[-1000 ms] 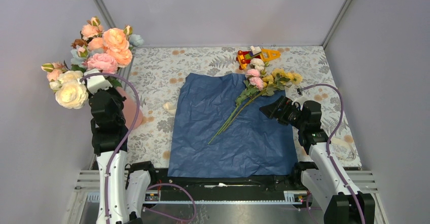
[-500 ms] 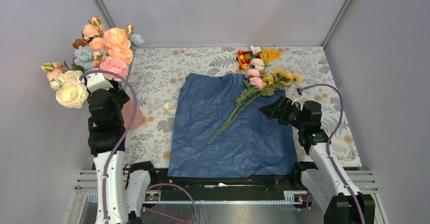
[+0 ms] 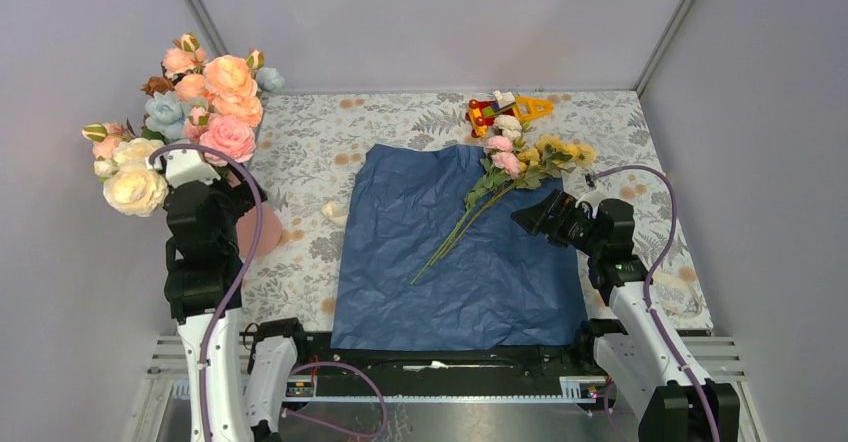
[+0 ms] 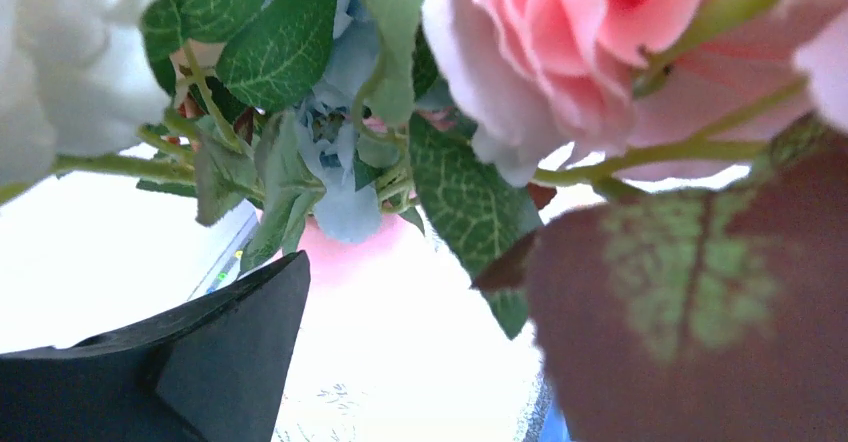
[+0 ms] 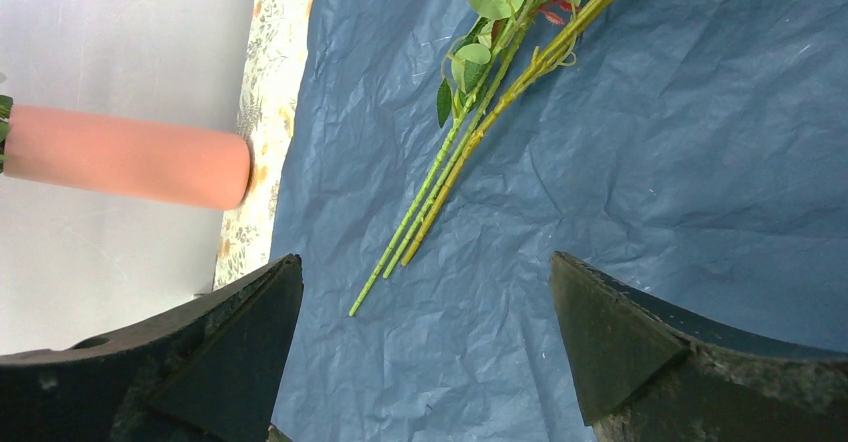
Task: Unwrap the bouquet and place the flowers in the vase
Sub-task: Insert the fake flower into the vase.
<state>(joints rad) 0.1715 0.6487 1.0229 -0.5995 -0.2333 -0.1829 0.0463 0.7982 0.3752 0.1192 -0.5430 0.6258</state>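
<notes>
Grey walls close round the table (image 3: 320, 132), whose top wears a leafy printed cloth; across its middle we see the blue paper (image 3: 470, 272) spread flat and crinkled, navy side up, reaching the near edge. On the paper's far right part lie the flowers (image 3: 515, 157), loose; their small pink, yellow and cream heads spill past the paper's far right corner, just beside the red-and-yellow toy (image 3: 505, 109) at the far edge; the thin green stems run slantwise toward the middle of the paper. Near the left edge of the table stands the vase (image 3: 255, 227), salmon pink, partly hidden behind the left arm (image 3: 200, 252); out of it rise the large blooms (image 3: 215, 87), peach, pink, dusty blue and cream, leaning out past the table's left edge. The left hand (image 4: 420, 277) is up among those stems and leaves; we see one dark finger (image 4: 200, 362) set far out to the side, the other hidden behind a reddish leaf; the hand reads as spread wide, with nothing pinched in it. The right hand (image 5: 420, 272) hovers over the right side of the paper, fingers wide apart and empty; the stem ends lie well off to its left. A small cream scrap (image 3: 333, 212) lies on the table just off the paper's left edge.
</notes>
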